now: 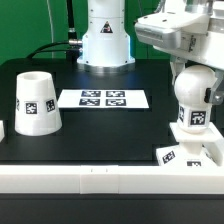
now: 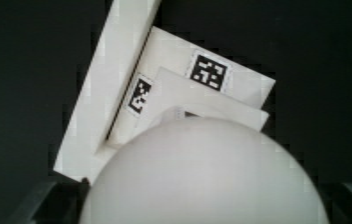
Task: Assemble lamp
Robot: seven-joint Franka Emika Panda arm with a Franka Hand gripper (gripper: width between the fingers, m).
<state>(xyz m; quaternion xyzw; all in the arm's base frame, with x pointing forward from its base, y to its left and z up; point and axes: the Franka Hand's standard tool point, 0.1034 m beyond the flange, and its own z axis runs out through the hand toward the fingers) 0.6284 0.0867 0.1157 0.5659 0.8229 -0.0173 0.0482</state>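
The white ball-headed bulb (image 1: 191, 100) stands upright over the flat square base (image 1: 190, 150) at the exterior view's right. Whether its foot is seated in the base I cannot tell. My gripper (image 1: 189, 72) comes down from above and is shut on the bulb's round head. In the wrist view the head (image 2: 191, 170) fills the near part of the picture between my dark fingers (image 2: 48, 203). The tagged base (image 2: 226, 85) lies beyond it. The tapered shade (image 1: 35, 103) stands upright at the exterior view's left, far from my gripper.
The marker board (image 1: 103, 99) lies flat in the middle of the black table. The robot's white pedestal (image 1: 105, 40) stands behind it. A white rail (image 1: 90, 178) runs along the front edge, and also shows in the wrist view (image 2: 105, 90) beside the base.
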